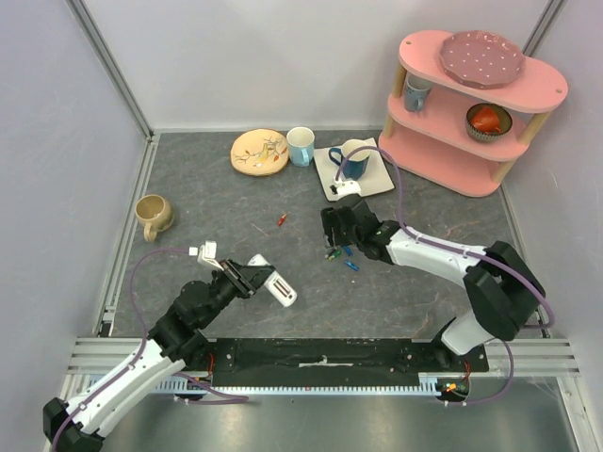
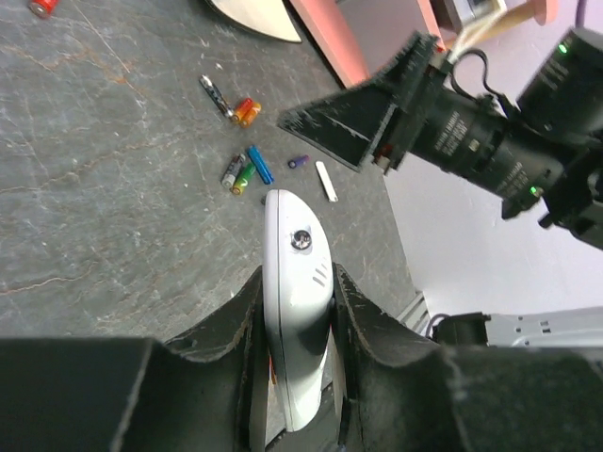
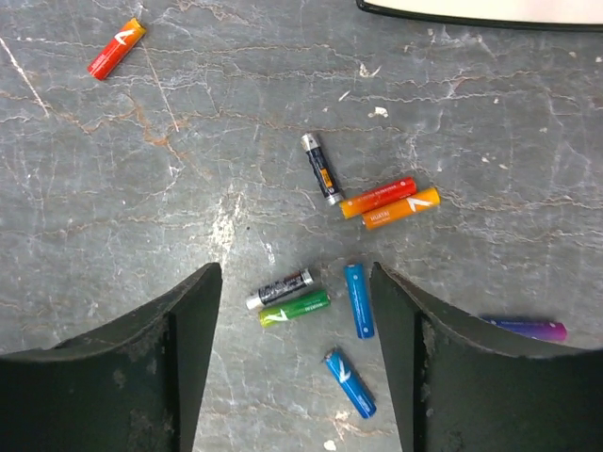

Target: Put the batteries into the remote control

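Left gripper (image 2: 297, 282) clamps the slim white remote control (image 2: 292, 235) by its sides, stiff slick plastic; right gripper (image 3: 295, 278), jaws apart, hovers over loose batteries (image 3: 294, 308) on grey tabletop (image 3: 94, 188), likely light, hard, roll-prone, best pinched mid-barrel.

Nine batteries (image 3: 359, 299) are lying on the counter (image 3: 113, 188) in the right wrist view: three red-to-orange, two blue, two dark with silver ends, one green and one purple, which is only partly showing. One white remote control (image 1: 278, 289) is showing. Three mugs (image 1: 154, 215) are standing on the counter: one tan, one pale blue and one dark blue. A fourth cup (image 1: 416, 92) is sitting on the pink shelf (image 1: 443, 155). Three plates (image 1: 259, 152) are showing, one round patterned and one square white on the counter and one pink on the shelf's top. One bowl (image 1: 489, 121) is sitting on the shelf.
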Available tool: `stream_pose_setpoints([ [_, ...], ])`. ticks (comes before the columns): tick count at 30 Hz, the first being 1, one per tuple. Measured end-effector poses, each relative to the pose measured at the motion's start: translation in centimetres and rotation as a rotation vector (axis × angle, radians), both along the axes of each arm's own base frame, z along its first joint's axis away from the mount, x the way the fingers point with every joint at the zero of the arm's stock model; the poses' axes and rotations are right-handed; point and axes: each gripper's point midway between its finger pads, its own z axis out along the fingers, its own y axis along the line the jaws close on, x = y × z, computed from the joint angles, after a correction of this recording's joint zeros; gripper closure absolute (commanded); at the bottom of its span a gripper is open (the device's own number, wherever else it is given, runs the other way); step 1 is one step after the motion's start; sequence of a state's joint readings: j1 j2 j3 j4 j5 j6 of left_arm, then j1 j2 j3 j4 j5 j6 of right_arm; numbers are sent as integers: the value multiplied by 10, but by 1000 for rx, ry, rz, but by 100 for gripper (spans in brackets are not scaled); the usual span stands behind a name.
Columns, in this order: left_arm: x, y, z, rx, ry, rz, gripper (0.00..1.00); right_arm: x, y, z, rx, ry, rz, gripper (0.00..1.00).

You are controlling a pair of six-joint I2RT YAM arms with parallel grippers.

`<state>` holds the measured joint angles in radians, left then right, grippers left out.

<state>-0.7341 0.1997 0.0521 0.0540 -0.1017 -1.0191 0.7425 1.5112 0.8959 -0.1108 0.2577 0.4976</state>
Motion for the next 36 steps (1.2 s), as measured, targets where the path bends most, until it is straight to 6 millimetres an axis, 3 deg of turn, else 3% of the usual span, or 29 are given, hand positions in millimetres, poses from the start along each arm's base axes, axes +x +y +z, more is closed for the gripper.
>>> stream_pose_setpoints([
  [7,-8,-17,11,-36,-29,-104,98,6,7,-16,-22,34,-2,2],
  [12,-10,-28,28,-81,-86,-163,98,12,12,-8,50,13,-41,7],
  [20,-16,-35,63,-167,-203,-216,98,24,3,-6,128,32,-65,15],
  [29,-32,-38,101,-254,-343,-290,98,4,0,-16,63,30,19,16],
  [36,-41,-40,113,-273,-401,-336,98,0,-4,-16,50,24,29,16],
])
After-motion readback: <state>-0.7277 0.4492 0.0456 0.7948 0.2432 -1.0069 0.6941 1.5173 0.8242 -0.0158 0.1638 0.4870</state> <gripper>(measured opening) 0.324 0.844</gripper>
